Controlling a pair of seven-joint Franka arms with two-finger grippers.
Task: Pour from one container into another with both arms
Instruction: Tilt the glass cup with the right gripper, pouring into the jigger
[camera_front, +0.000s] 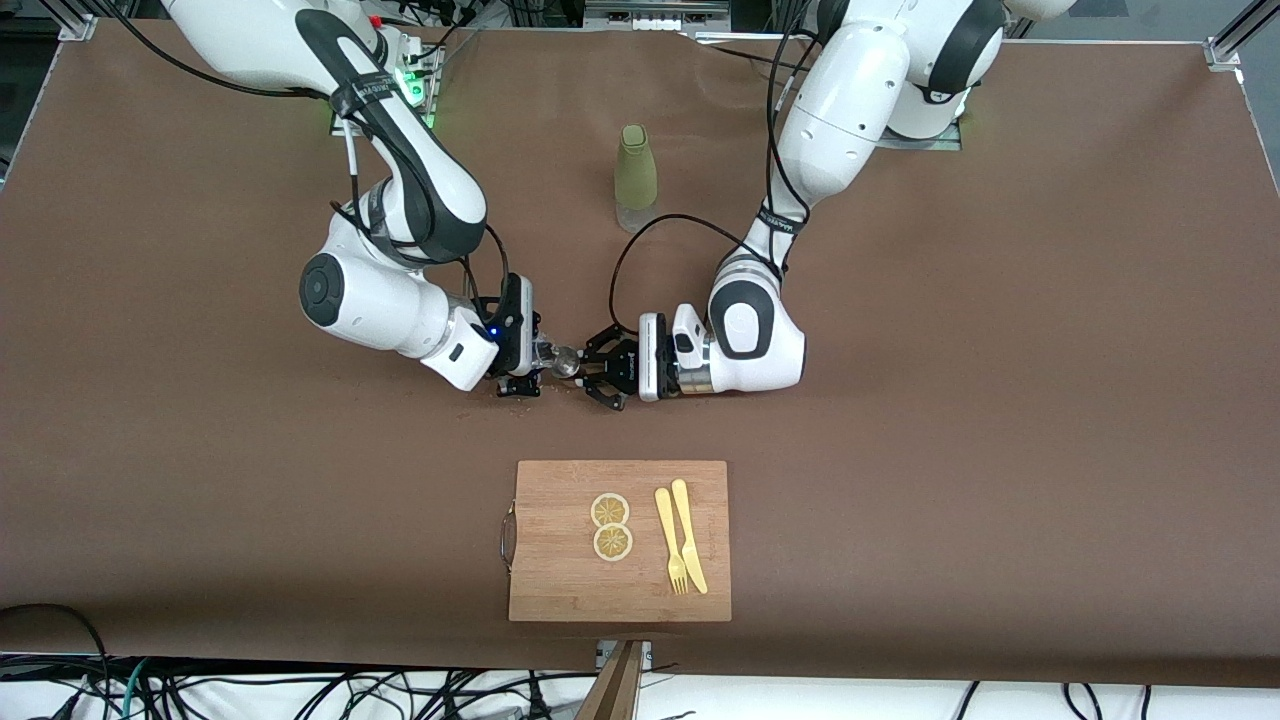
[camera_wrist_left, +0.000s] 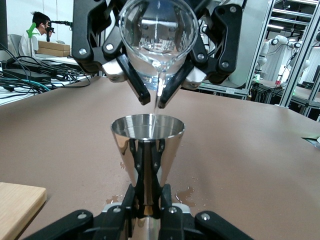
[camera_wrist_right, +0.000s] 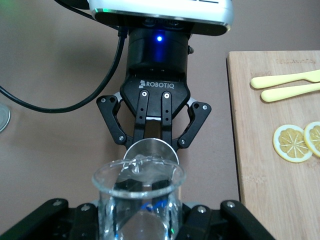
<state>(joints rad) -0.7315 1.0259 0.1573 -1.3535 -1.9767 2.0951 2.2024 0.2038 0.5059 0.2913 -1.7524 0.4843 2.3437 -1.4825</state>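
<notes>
The clear glass (camera_front: 547, 353) is tipped on its side in my right gripper (camera_front: 533, 358), which is shut on it a little above the table's middle. Its lip hangs over the silver metal cup (camera_front: 567, 363), on which my left gripper (camera_front: 592, 372) is shut. In the left wrist view a thin stream runs from the glass (camera_wrist_left: 159, 35) into the upright cup (camera_wrist_left: 147, 150), whose lower part sits between the left gripper's fingers (camera_wrist_left: 131, 200). The right wrist view shows the glass (camera_wrist_right: 137, 200) just above the cup's rim (camera_wrist_right: 151, 149).
A tall olive-green bottle (camera_front: 636, 178) stands farther from the front camera than the grippers. A wooden cutting board (camera_front: 560, 585) lies nearer, carrying two lemon slices (camera_front: 611, 526), a yellow fork (camera_front: 670, 540) and a knife (camera_front: 690, 535). Small puddles (camera_wrist_left: 185, 192) wet the table beside the cup.
</notes>
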